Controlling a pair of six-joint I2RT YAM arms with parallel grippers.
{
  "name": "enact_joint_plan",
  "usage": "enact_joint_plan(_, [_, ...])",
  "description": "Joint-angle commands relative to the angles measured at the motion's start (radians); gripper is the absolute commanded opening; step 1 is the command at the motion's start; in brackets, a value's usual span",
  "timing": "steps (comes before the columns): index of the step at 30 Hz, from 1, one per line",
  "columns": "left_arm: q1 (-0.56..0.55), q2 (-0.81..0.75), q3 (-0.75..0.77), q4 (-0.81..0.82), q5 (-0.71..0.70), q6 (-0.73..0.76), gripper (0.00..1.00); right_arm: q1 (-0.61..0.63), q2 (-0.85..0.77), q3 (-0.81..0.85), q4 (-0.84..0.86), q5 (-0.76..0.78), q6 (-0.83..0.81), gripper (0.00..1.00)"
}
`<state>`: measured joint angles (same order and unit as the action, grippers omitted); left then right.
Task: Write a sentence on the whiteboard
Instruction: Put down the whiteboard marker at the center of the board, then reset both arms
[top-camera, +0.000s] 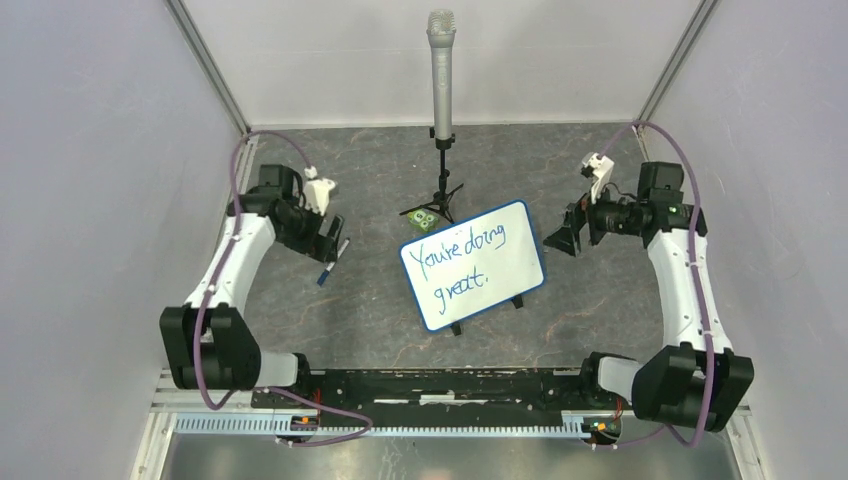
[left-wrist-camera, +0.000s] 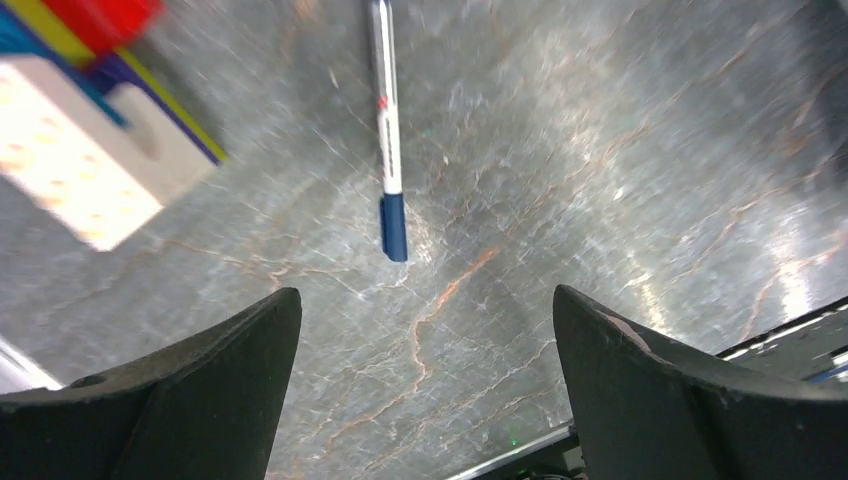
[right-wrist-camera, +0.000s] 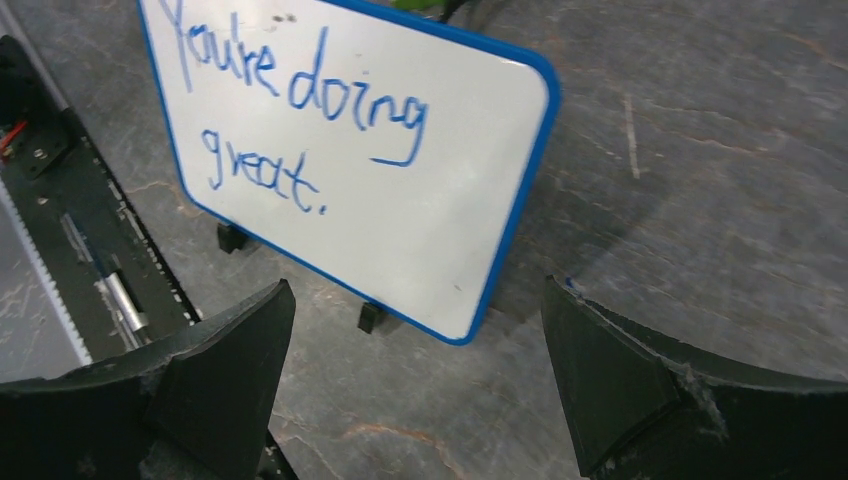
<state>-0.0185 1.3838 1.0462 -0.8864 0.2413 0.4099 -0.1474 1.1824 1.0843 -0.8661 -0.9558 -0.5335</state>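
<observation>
My left hand (left-wrist-camera: 425, 300) is wide open with nothing between its fingers. The blue-capped marker (left-wrist-camera: 388, 150) shows just beyond them against the grey bench (left-wrist-camera: 620, 150), touching neither finger, though that view is blurred. My right hand (right-wrist-camera: 415, 295) is also open and empty, off to the right of the whiteboard (top-camera: 512, 272). The board stands tilted on its small black feet mid-bench, just in front of the microphone stand (top-camera: 441, 190). The sentence (top-camera: 462, 258) reads "You're doing great." in blue, on two lines.

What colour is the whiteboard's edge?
Blue edge on the whiteboard, clearest in the right wrist view.
</observation>
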Motion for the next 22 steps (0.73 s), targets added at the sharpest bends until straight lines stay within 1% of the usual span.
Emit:
enact_joint_plan(1, [0.076, -0.055, 0.171, -0.126, 0.117, 0.033, 1.00, -0.079, 0.048, 0.108, -0.047, 0.035, -0.088, 0.98])
enact_joint_plan(6, [0.245, -0.027, 0.328, -0.184, 0.238, 0.021, 1.00, -0.191, 0.114, 0.183, -0.099, 0.033, -0.166, 0.98])
enact_joint_plan(9, [0.331, -0.008, 0.359, -0.180, 0.264, 0.008, 1.00, -0.250, 0.141, 0.186, -0.111, 0.025, -0.200, 0.98])
enact_joint_plan(12, [0.409, 0.006, 0.332, -0.153, 0.306, -0.008, 1.00, -0.292, 0.161, 0.152, -0.089, 0.036, -0.218, 0.98])
enact_joint_plan(15, [0.452, 0.028, 0.291, -0.129, 0.317, -0.015, 1.00, -0.315, 0.182, 0.101, -0.071, 0.049, -0.240, 0.98])
enact_joint_plan(18, [0.475, 0.019, 0.237, -0.078, 0.312, -0.035, 1.00, -0.323, 0.198, 0.066, -0.061, 0.060, -0.251, 0.98])
enact_joint_plan(22, [0.477, 0.004, 0.214, -0.053, 0.282, -0.048, 1.00, -0.326, 0.205, 0.061, -0.055, 0.066, -0.255, 0.98])
